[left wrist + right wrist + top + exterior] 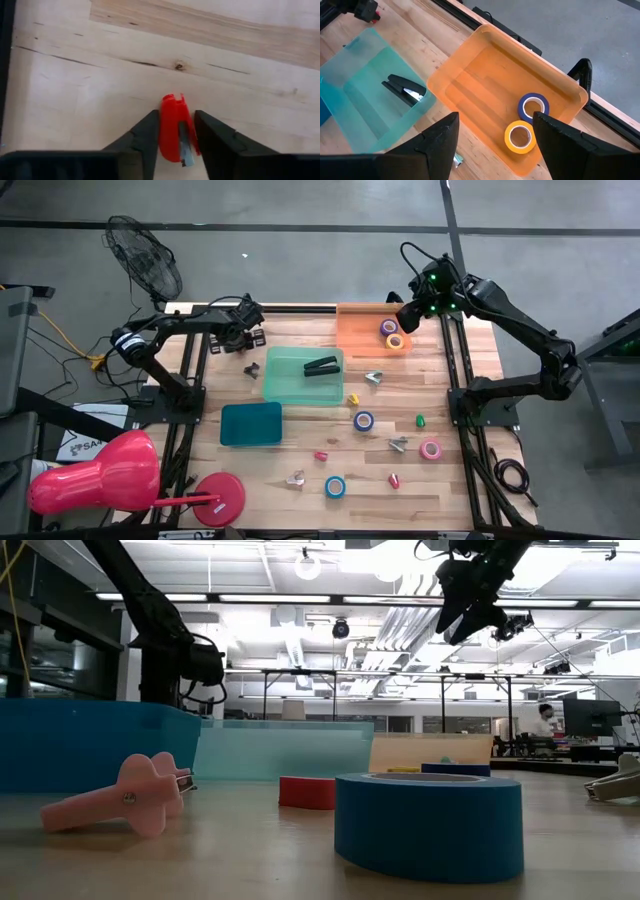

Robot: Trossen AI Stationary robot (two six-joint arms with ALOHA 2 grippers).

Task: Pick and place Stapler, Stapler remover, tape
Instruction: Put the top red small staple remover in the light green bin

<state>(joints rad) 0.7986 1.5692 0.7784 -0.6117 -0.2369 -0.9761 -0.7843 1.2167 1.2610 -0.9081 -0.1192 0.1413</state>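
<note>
The left pincer (176,142) is down at the desk (100,75), its fingers closed on a red staple remover (172,127) lying flat. The right pincer (492,135) hangs open above the orange tray (470,80), which holds a blue tape roll (533,106) and a yellow one (520,136)

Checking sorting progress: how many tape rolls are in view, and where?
5. A purple roll and a yellow roll lie in the orange tray; loose on the table are a purple roll, a pink roll, and a blue roll.
</note>
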